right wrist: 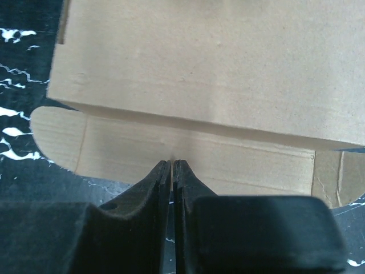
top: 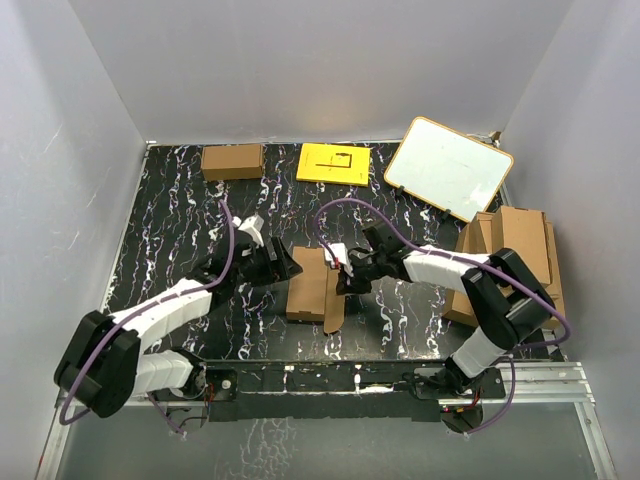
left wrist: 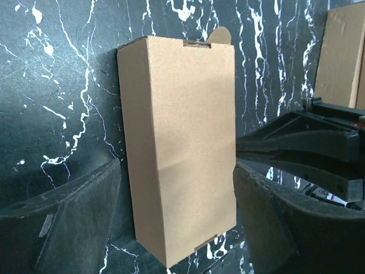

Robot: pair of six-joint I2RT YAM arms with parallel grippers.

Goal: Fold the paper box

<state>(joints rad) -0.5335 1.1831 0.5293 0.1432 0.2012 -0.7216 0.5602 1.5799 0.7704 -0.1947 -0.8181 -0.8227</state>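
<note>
The paper box (top: 307, 285) lies on the black marbled table between my two arms, a plain brown carton with one long flap (top: 333, 312) spread flat on its right side. My left gripper (top: 288, 268) is open at the box's left end. In the left wrist view the box (left wrist: 182, 142) sits between the wide-set fingers (left wrist: 85, 222), the right pad close to its side. My right gripper (top: 345, 283) is shut. In the right wrist view its tips (right wrist: 173, 161) rest against the flap (right wrist: 188, 160), just below the box body (right wrist: 217, 63).
A smaller brown carton (top: 232, 161), a yellow sheet (top: 333, 164) and a tilted whiteboard (top: 449, 168) line the back of the table. A pile of larger cardboard sheets (top: 520, 250) lies at the right edge. White walls enclose the table.
</note>
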